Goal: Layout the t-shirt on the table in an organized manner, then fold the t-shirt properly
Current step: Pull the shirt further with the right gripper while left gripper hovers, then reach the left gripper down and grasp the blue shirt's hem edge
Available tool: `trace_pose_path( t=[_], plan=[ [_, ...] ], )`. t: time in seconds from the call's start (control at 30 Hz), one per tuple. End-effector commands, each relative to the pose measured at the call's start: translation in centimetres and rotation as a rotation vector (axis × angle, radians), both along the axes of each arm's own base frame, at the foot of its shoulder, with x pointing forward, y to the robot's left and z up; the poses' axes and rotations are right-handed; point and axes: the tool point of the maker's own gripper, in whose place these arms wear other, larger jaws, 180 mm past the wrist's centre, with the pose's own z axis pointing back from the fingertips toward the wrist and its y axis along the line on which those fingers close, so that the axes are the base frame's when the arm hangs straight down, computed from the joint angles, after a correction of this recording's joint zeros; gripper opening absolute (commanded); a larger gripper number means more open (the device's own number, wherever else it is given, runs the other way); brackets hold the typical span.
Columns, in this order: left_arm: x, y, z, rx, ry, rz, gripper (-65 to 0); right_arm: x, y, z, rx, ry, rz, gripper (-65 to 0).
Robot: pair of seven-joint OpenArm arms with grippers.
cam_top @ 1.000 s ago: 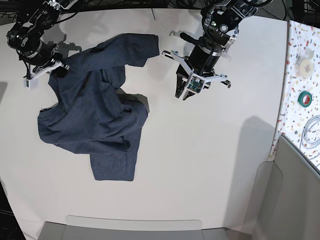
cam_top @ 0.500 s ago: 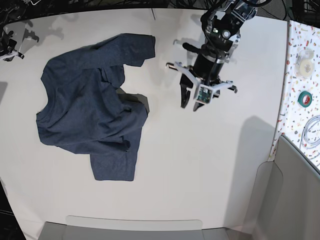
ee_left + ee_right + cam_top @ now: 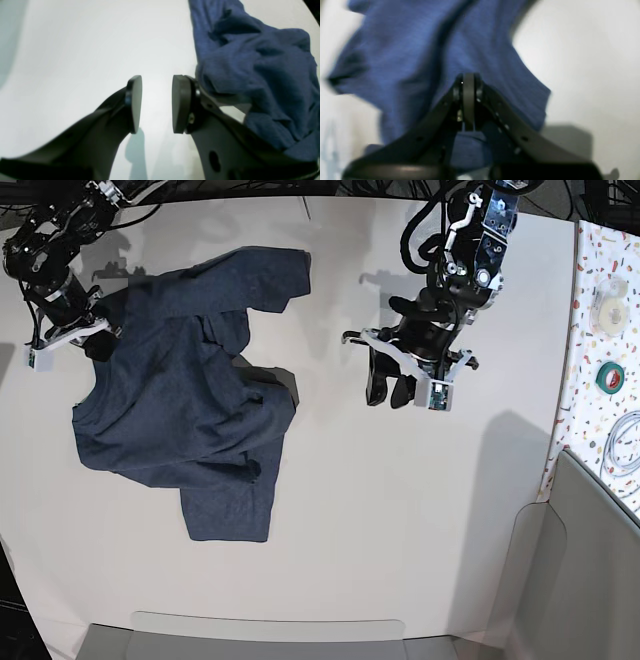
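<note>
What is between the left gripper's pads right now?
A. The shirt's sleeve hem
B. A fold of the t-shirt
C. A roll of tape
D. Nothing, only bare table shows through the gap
D. In the left wrist view the left gripper stands open with only white table visible through the gap, and the t-shirt lies off to one side, outside the pads.

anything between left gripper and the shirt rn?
Nothing: only bare table lies between the left gripper and the nearest edge of the t-shirt. The base view shows this best.
</note>
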Motion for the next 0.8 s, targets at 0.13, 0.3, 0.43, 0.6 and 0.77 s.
trace_pose_path(
  t=[0.13,0.3,0.43,0.6,0.77],
  plan=[
    [0.7,1.3,1.1,0.005,-0.048,0.037,-45.1,-0.3,-1.9,-2.5,-0.114,0.081,-0.023,-65.0],
    [0.7,1.5,1.2,0.006,-0.048,0.042,-45.1,-2.1,-5.9,-3.0,-0.245,0.143,-0.017,-65.0],
    [0.7,1.5,1.2,0.005,-0.047,0.042,-45.1,-4.2,-10.4,-2.4,-0.302,0.191,-0.078,-65.0],
    [0.9,1.5,1.3,0.005,-0.052,0.04,-45.1,-7.4,-15.5,-2.2,-0.309,0.242,-0.204,-65.0],
    [2.3,1.3,2.8,-0.006,-0.096,0.038,-43.9,-8.7,-16.8,-2.1,-0.309,0.253,-0.247,-65.0]
  ],
)
